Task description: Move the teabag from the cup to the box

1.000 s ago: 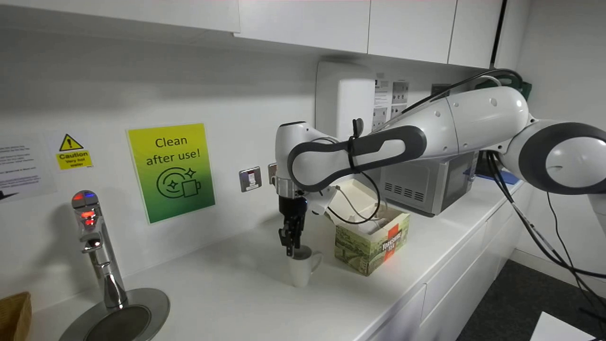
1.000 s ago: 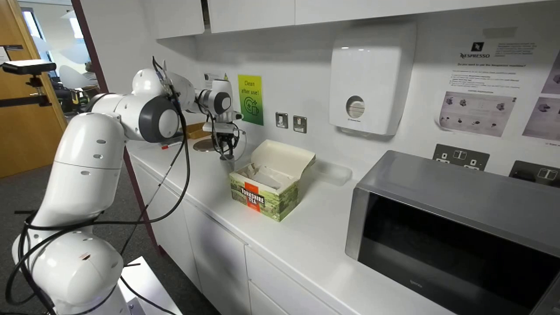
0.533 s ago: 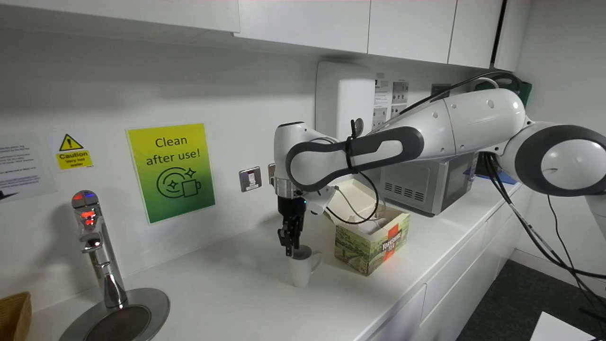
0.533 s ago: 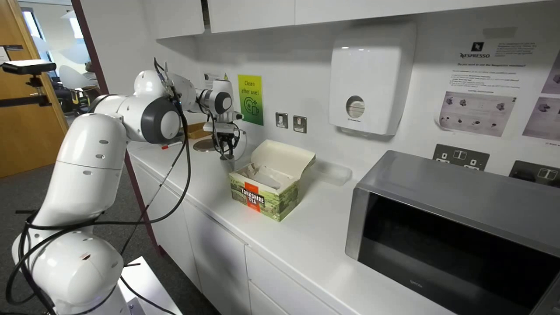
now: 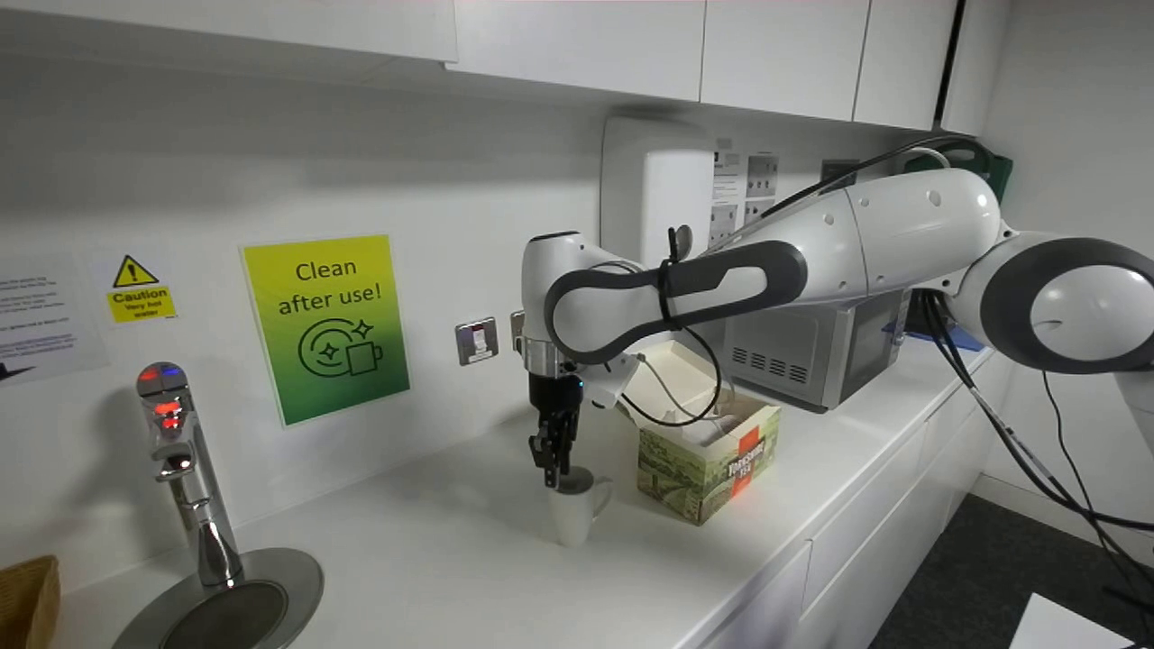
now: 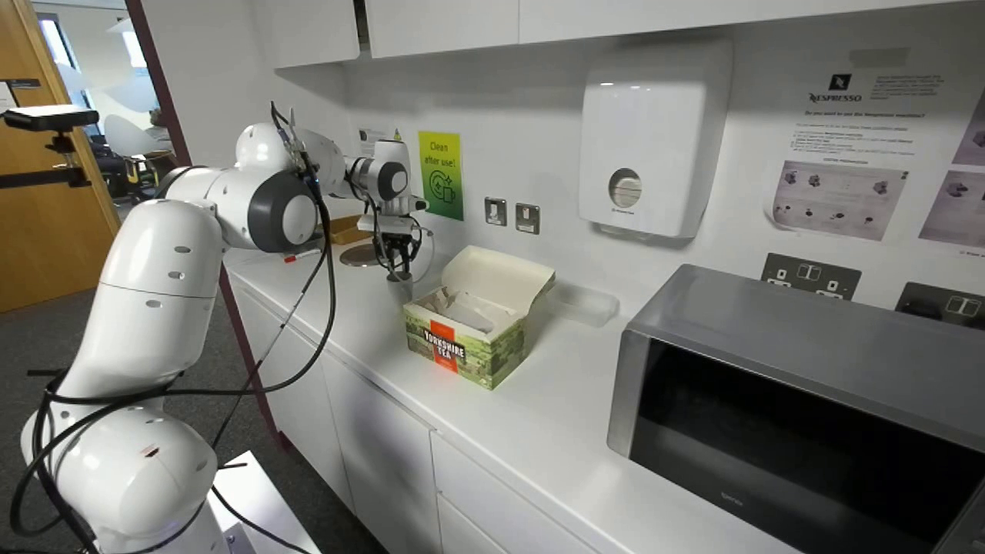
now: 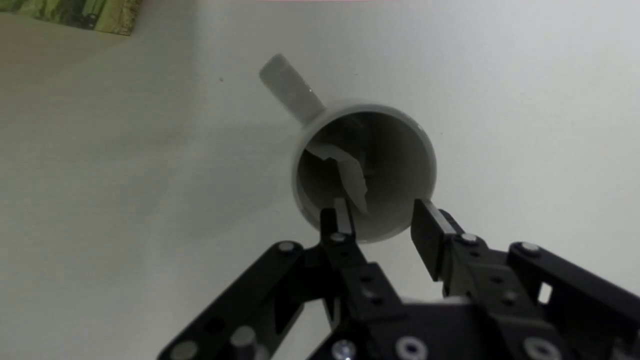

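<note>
- In an exterior view, my gripper (image 5: 557, 474) points down at the cup (image 5: 573, 519), upright on the counter (image 5: 415, 559) near the box (image 5: 699, 469).
- In an exterior view, I see the box's flap (image 6: 500, 271) raised.
- In the wrist view, I have the 2 fingers (image 7: 431, 237) spread; the teabag (image 7: 351, 175) lies inside the cup. I cannot tell if they touch it.

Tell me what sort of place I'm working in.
Probably a shared office kitchenette: a microwave and an open Yorkshire Tea box stand on the counter, and a "Clean after use!" poster is on the wall.
</note>
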`<state>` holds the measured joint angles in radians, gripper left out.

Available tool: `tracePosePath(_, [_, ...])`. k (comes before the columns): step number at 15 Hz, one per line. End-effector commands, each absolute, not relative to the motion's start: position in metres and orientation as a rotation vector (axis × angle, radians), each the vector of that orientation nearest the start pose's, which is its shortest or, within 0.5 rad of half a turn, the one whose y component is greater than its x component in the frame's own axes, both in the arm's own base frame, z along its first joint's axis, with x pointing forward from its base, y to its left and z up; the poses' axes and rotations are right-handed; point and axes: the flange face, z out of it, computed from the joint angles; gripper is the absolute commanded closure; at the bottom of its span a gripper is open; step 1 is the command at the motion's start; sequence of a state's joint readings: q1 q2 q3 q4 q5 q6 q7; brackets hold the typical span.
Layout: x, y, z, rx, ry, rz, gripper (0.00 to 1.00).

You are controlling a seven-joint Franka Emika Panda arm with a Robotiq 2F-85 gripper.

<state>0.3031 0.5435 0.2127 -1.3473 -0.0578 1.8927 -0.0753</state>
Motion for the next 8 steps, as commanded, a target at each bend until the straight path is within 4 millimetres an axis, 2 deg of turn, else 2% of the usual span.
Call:
tracePosePath(1, [0.631, 0.314, 0.430, -2.948, -0.911, 0.019, 0.59])
tracePosePath(8, [0.620, 0.313, 0.435, -2.950, -0.923, 0.013, 0.57])
